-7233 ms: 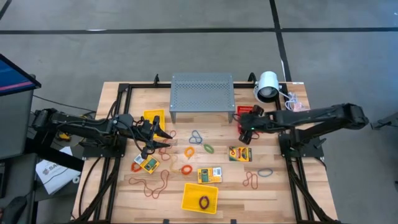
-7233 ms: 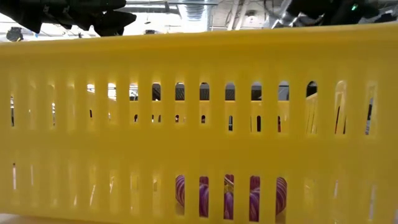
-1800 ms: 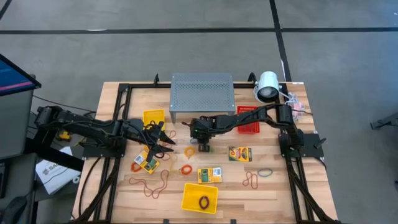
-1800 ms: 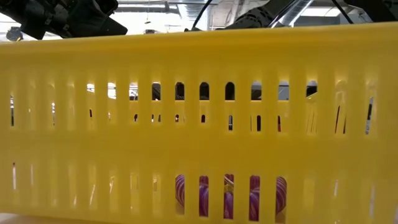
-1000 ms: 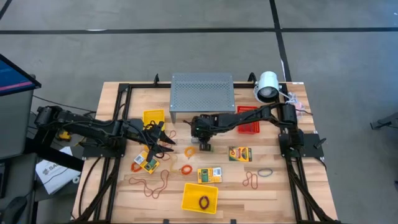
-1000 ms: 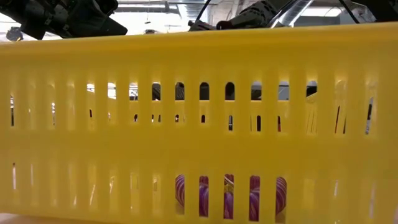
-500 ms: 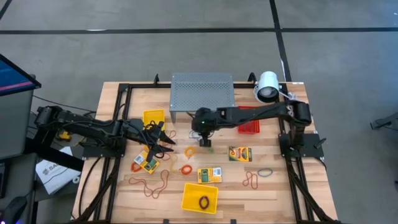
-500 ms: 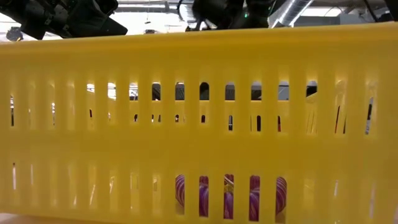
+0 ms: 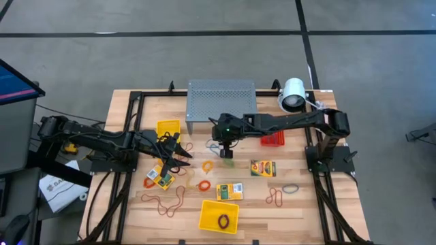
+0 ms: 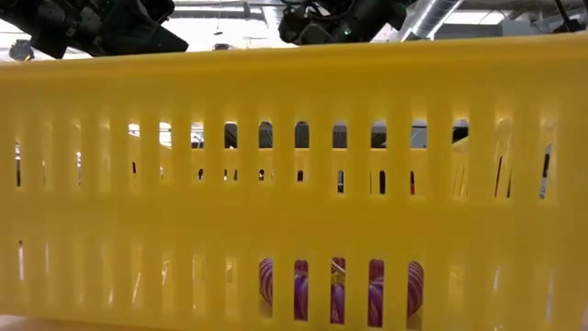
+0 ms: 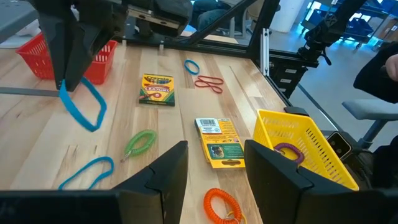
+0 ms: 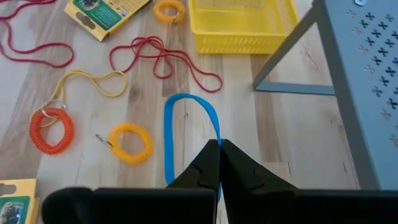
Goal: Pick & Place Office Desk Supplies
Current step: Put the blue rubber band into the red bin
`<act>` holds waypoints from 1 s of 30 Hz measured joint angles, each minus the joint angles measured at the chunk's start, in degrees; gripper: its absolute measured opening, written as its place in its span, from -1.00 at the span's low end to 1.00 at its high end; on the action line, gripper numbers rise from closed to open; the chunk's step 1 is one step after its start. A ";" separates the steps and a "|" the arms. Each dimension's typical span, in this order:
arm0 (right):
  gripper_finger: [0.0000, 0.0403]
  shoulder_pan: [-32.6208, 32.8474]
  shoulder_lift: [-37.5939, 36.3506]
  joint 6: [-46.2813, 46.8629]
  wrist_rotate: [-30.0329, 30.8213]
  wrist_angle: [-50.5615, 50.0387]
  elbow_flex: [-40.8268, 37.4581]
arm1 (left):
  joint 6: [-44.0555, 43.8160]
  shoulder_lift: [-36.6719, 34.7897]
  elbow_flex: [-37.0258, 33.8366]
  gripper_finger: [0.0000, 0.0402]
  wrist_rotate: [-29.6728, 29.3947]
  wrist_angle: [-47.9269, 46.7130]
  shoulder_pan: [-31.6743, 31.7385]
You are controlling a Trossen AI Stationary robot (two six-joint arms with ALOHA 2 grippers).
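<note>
Right gripper (image 9: 224,145): over the table's middle, just in front of the grey metal stand (image 9: 221,99); fingers pinched together on a blue rubber band (image 12: 186,134), which hangs off the wood.
Left gripper (image 9: 178,154): at table's left beside a yellow basket (image 9: 168,129); fingers apart, nothing between them.
Loose on table (image 9: 300,207): three crayon boxes, one at (image 9: 263,168); green band (image 11: 140,142); red bands (image 12: 163,59); orange coil (image 12: 51,130).
</note>
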 joint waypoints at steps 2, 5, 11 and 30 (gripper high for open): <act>-1.00 0.41 0.00 -0.13 -0.01 0.00 0.00 | 0.00 0.00 0.00 -0.23 0.00 -0.02 -0.01; -1.00 0.93 0.00 -0.41 -0.01 0.23 0.00 | 0.00 0.00 0.00 -0.23 0.00 -0.09 0.01; -1.00 2.57 0.00 -1.47 0.03 0.93 0.00 | 0.00 0.00 0.00 -0.23 0.00 -0.10 -0.01; -1.00 9.32 -9.04 -7.61 0.04 -0.95 0.02 | 0.87 0.02 0.04 -0.23 0.00 -0.59 0.00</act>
